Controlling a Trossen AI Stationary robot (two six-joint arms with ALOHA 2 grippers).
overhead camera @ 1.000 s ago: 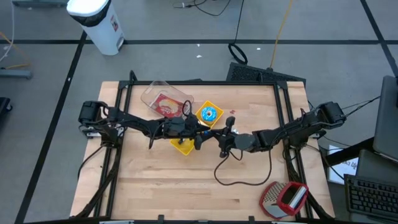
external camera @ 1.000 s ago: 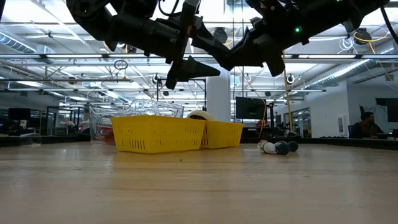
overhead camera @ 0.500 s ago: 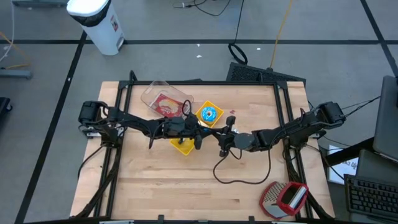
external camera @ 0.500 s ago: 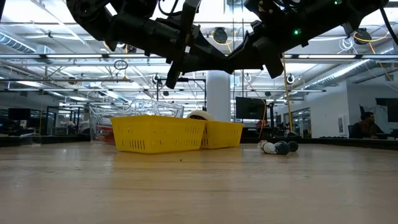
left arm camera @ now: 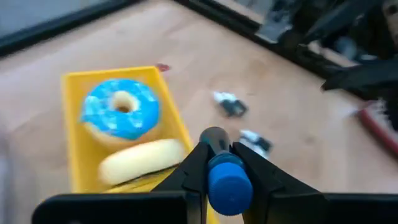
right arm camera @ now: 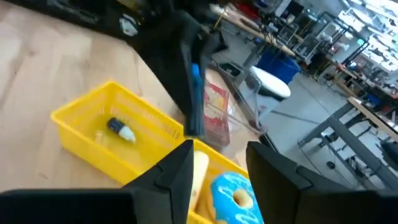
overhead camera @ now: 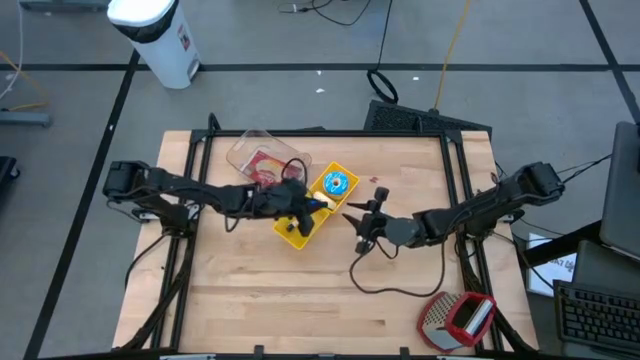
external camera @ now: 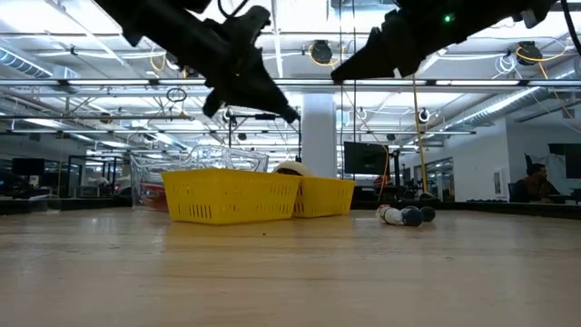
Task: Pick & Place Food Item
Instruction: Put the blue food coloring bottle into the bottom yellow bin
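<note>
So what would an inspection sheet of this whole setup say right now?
Surface: wooden table, bare at the front.
Job's things: two yellow baskets; one holds a blue-iced donut and a pale bun, the other a small dark and white item.
Clutter: clear container; red and grey tool.
Grippers: left gripper clamped on a blue marker-like item above the baskets; right gripper open, empty, beside them.
Cables: black cable looped above the table.
Surroundings: white bin; person seated far off.
</note>
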